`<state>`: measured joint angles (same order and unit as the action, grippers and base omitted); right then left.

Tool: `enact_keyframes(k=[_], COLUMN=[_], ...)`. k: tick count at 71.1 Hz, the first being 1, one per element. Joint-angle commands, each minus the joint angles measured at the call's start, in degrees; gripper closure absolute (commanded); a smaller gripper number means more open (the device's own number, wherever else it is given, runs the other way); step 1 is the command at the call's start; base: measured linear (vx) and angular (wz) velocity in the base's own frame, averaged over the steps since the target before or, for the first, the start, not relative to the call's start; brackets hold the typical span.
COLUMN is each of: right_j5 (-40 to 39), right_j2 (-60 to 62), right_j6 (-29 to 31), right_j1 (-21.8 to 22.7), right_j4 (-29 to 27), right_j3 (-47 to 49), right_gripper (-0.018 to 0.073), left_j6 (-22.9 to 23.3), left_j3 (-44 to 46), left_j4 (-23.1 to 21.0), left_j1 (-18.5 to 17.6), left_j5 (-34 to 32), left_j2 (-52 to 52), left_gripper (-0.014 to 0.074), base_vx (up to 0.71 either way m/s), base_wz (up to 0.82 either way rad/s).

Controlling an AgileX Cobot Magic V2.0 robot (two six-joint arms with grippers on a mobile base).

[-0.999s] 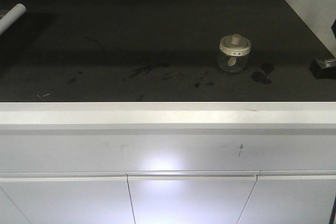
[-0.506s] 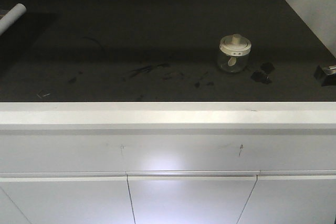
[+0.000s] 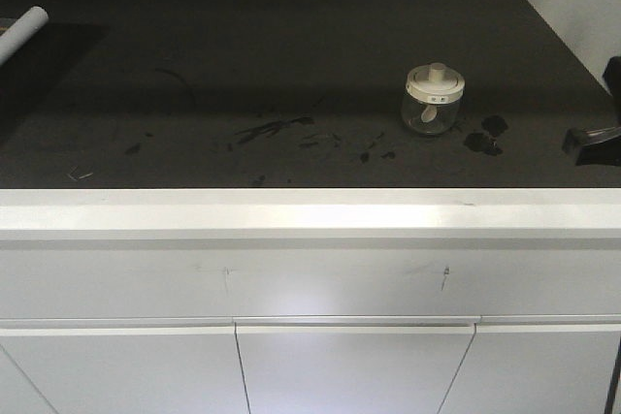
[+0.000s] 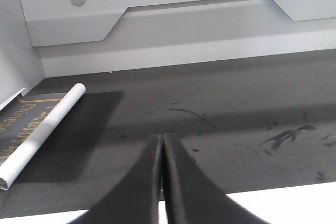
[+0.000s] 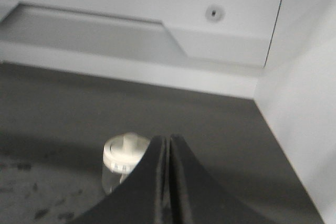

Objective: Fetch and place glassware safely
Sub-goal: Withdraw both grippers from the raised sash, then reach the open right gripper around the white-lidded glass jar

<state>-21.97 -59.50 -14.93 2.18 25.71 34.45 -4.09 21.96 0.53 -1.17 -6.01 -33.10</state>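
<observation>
The glassware point(image 3: 433, 100) is a squat clear jar with a cream-white knobbed lid, standing upright on the dark countertop point(image 3: 291, 55) at the right. In the right wrist view the glassware point(image 5: 122, 157) shows just left of and beyond my right gripper point(image 5: 168, 139), whose jaws are pressed together with nothing in them. In the front view the right gripper point(image 3: 594, 141) enters at the right edge, well right of the jar. My left gripper point(image 4: 161, 137) is shut and empty above the counter's left part; it does not appear in the front view.
A white roll point(image 3: 21, 32) lies on a dark printed mat point(image 4: 21, 124) at the counter's left end. Dark smudges point(image 3: 277, 129) and black flecks point(image 3: 485, 135) mark the surface. A white wall point(image 5: 304, 103) rises on the right, white cabinets point(image 3: 354, 366) below.
The right gripper at the front view's right edge has shifted slightly left and lower. The jar has stayed in place.
</observation>
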Motion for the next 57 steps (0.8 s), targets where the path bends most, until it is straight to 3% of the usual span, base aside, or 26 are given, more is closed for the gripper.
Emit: enact_keyframes(k=[1, 12, 32, 57], right_j5=[-6.7, -12.6, -21.9, -22.6], right_j2=[-2.1, -8.6, -22.8, -37.9], right_j6=[0.0, -2.9, -4.2, -6.1], right_j1=[0.3, 0.3, 0.3, 0.3], right_j4=[2.5, 5.5, 9.3, 10.0], right_j3=[1.7, 1.7, 6.8, 23.2], right_gripper=[0.0545, 0.0448, 0.0129, 0.0113], left_j6=[0.2, 0.2, 0.2, 0.2], left_j3=[1.4, 1.4, 1.4, 1.4], left_j4=[-0.2, -0.2, -0.2, -0.2], left_j1=[-0.4, -0.4, -0.4, -0.4], left_j5=[-4.4, -4.4, -4.4, -4.4], left_j2=[0.0, 0.0, 0.0, 0.0], left_gripper=[0.0603, 0.0603, 0.0603, 0.0603], base_vx=[0.0, 0.0, 0.0, 0.0], base_wz=[0.0, 0.0, 0.0, 0.0])
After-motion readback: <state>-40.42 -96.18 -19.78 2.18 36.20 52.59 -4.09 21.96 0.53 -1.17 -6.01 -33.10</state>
